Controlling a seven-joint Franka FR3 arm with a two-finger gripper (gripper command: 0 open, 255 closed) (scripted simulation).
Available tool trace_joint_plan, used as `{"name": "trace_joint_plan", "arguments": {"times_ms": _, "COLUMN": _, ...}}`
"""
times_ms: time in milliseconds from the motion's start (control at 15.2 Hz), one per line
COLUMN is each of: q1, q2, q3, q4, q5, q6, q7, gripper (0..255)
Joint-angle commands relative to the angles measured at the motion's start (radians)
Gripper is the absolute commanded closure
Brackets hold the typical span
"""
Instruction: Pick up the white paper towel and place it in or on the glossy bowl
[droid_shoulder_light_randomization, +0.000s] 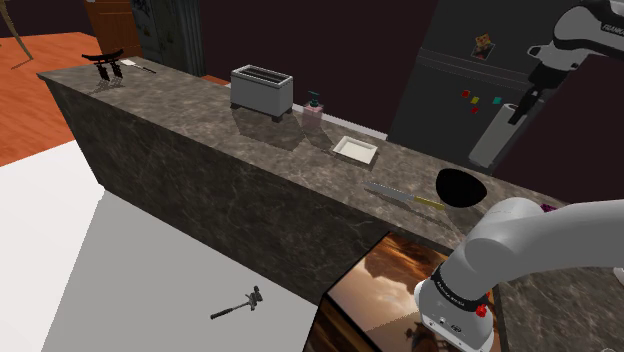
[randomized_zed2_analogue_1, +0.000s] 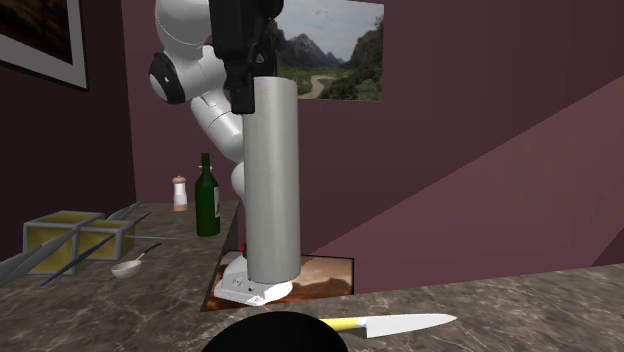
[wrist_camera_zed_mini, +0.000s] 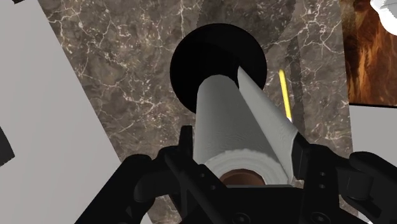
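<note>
Wrist view gives me the clearest read: the hand (wrist_camera_zed_mini: 242, 154) is closed onto one end of the paper towel roll (wrist_camera_zed_mini: 245, 114), with a black finger (wrist_camera_zed_mini: 186, 146) pressed against each side of it. The roll is pale grey-white with a brown core showing at the gripped end. It points away from the camera, and its far end lines up over the black glossy bowl (wrist_camera_zed_mini: 210, 60), which sits on the dark marbled surface (wrist_camera_zed_mini: 127, 63). A knife with a yellow handle (wrist_camera_zed_mini: 285, 95) lies just beside the bowl.

From the shoulder view I see the hand (droid_shoulder_light_randomization: 523, 105) high at the right, the roll (droid_shoulder_light_randomization: 496, 132) hanging from it in the air, above and to the right of the bowl (droid_shoulder_light_randomization: 461, 187) and clear of it. The knife (droid_shoulder_light_randomization: 405, 195) lies to the bowl's left.

From the second exterior view the roll (randomized_zed2_analogue_1: 272, 180) hangs upright under the hand (randomized_zed2_analogue_1: 245, 95), and the bowl's rim (randomized_zed2_analogue_1: 275, 335) is at the bottom edge.
</note>
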Motion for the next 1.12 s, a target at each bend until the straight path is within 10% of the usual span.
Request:
{"name": "trace_joint_plan", "arguments": {"times_ms": 0, "q1": -0.005, "q2": -0.009, "q3": -0.006, "q4": -0.031, "q5": -0.008, "q6": 0.023, "q7": 0.004, "gripper": 255}}
{"name": "trace_joint_plan", "arguments": {"times_ms": 1056, "q1": -0.032, "q2": -0.048, "q3": -0.084, "q4": -0.244, "q5": -0.079, "q6": 0.208, "q7": 0.035, "gripper": 255}}
